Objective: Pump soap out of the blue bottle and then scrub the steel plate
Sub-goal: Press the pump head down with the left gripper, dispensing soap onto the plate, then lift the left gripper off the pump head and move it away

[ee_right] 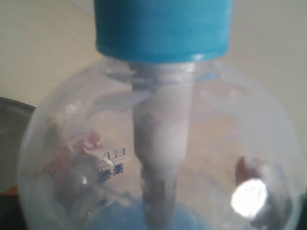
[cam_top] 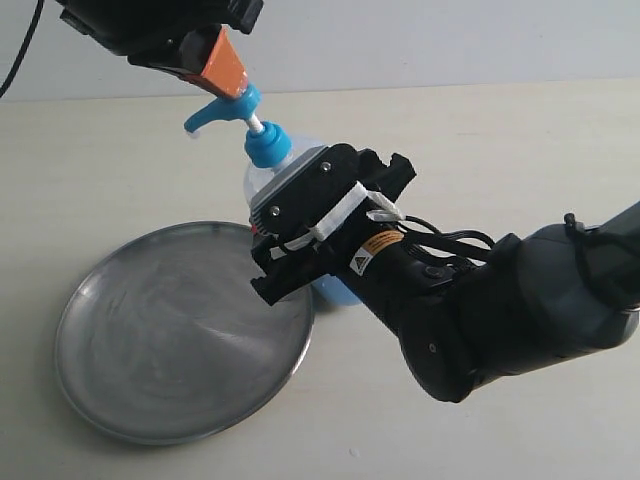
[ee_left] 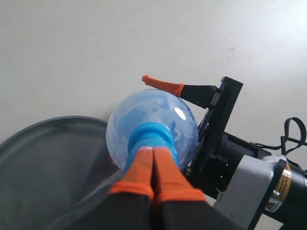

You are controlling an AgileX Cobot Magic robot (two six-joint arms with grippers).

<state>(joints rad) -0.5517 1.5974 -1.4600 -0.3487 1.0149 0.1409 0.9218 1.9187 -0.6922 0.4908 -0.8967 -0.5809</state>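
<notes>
Pale beige tabletop [cam_top: 480, 130] below white wall [cam_top: 400, 40]

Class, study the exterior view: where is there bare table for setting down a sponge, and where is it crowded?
Free: the table behind the steel plate, left of the blue bottle; the far strip right of the bottle, behind the right arm; the near patch between plate and arm. Crowded: around the bottle, under the left gripper.

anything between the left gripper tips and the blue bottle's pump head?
Nothing: in the exterior view the shut left gripper sits directly on the pump head of the blue bottle. Left wrist view agrees.
</notes>
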